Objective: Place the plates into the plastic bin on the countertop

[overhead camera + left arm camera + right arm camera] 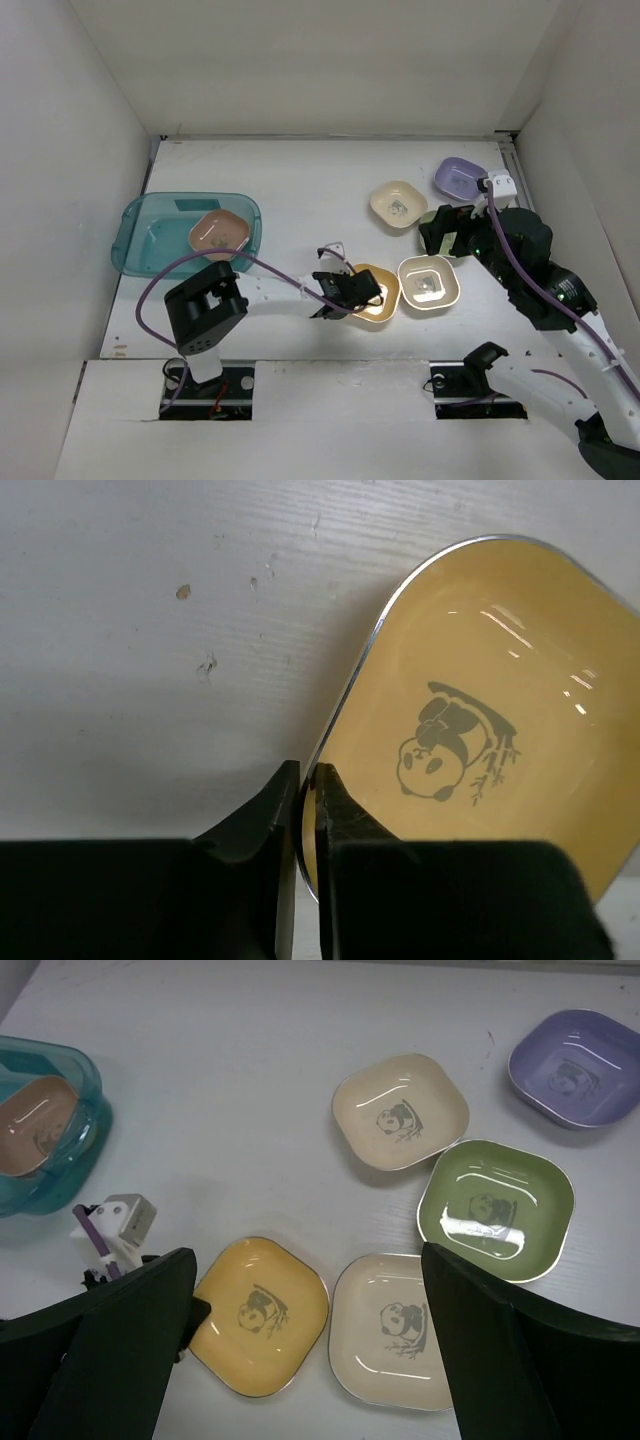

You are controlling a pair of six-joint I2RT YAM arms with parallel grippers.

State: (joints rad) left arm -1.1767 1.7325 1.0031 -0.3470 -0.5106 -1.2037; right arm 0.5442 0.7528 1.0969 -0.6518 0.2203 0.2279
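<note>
You find no words, numbers or brand names to read here. The only mark is a grey panda [440, 755] with bamboo, printed in the centre of the yellow plate [540, 630]. It also appears on the cream plate [400, 1110], green plate [495, 1210], beige plate [400, 1330] and purple plate [575, 1065].

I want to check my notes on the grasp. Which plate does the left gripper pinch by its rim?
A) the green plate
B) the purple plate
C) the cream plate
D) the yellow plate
D: in the left wrist view the left gripper has both fingers closed on the rim of the yellow plate.
</note>
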